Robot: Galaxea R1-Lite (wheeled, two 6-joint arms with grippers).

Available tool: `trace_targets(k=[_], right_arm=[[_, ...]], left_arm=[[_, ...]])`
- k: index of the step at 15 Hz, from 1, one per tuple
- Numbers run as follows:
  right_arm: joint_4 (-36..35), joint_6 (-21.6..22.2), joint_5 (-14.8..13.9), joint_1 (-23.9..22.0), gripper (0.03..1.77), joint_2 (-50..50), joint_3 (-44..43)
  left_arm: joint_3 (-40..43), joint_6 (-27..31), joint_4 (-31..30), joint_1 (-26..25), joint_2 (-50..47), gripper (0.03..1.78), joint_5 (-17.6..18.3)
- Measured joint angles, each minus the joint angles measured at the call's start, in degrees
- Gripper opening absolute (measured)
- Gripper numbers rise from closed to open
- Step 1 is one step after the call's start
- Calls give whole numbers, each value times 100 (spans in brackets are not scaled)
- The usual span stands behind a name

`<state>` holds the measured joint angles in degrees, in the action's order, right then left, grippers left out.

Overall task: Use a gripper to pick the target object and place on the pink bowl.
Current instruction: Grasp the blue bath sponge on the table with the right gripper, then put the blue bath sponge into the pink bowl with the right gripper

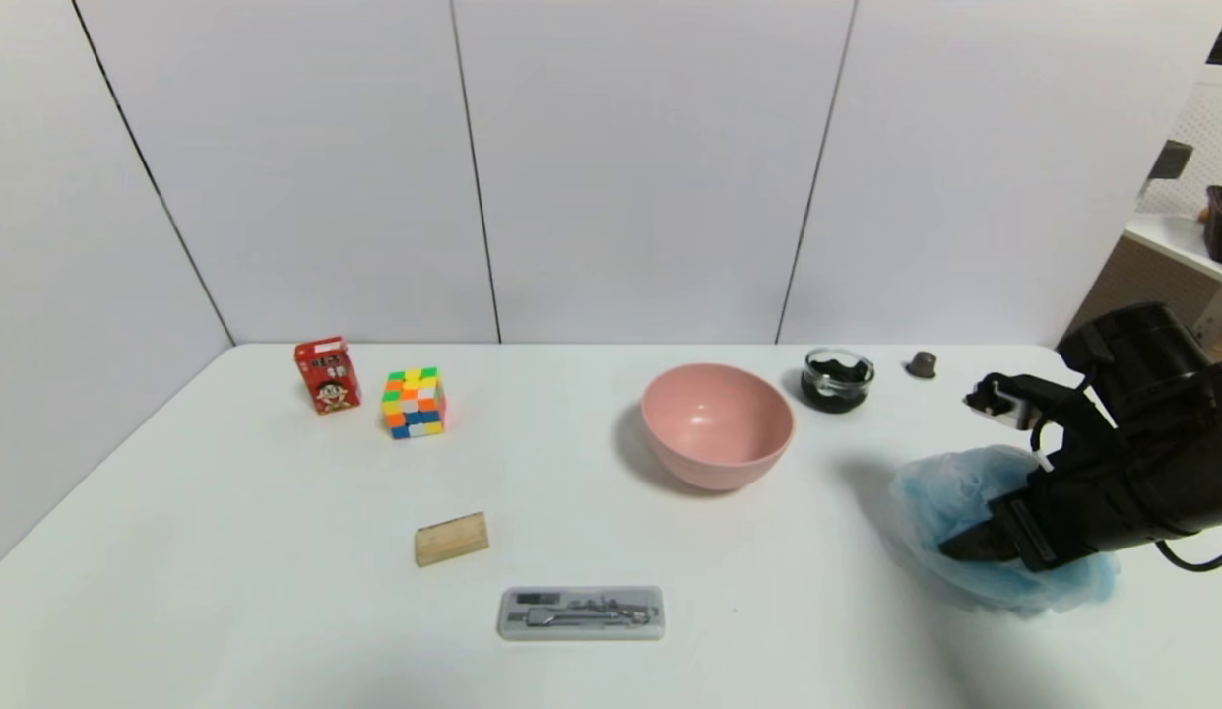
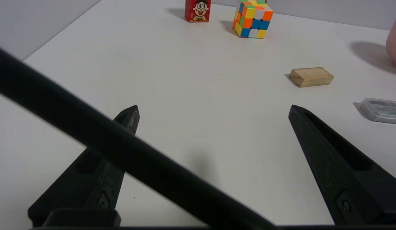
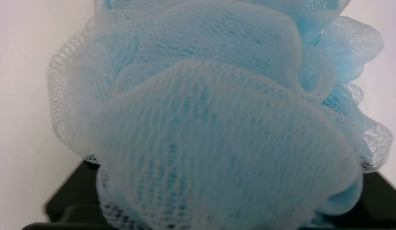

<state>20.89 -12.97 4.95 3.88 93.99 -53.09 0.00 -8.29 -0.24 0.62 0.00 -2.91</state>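
Your right tool is pinching the pouf on the worktop, right of the pink bowl; your left tool is hanging spread.

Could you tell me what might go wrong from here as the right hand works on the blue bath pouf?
The right hand sits deep in the blue bath pouf, so loose mesh could snag on it or slip free in transit. The pouf looks about as wide as the pink bowl, so it may perch and roll off. The glass dish beside the bowl could be knocked.
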Motion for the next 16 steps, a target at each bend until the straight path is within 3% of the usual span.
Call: trace_targets(k=[3, 6, 11, 16], right_arm=[[-9, -15, -5, -5, 101, 11, -27], [-26, -48, -7, -5, 80, -9, -38], [-478, -78, 23, 124, 76, -273, -38], [-649, -72, 37, 670, 75, -501, -558]], left_arm=[[0, 2, -2, 0, 0, 169, -2], [0, 2, 0, 0, 0, 169, 0], [0, -2, 0, 0, 0, 169, -2], [0, 2, 0, 0, 0, 169, -2]])
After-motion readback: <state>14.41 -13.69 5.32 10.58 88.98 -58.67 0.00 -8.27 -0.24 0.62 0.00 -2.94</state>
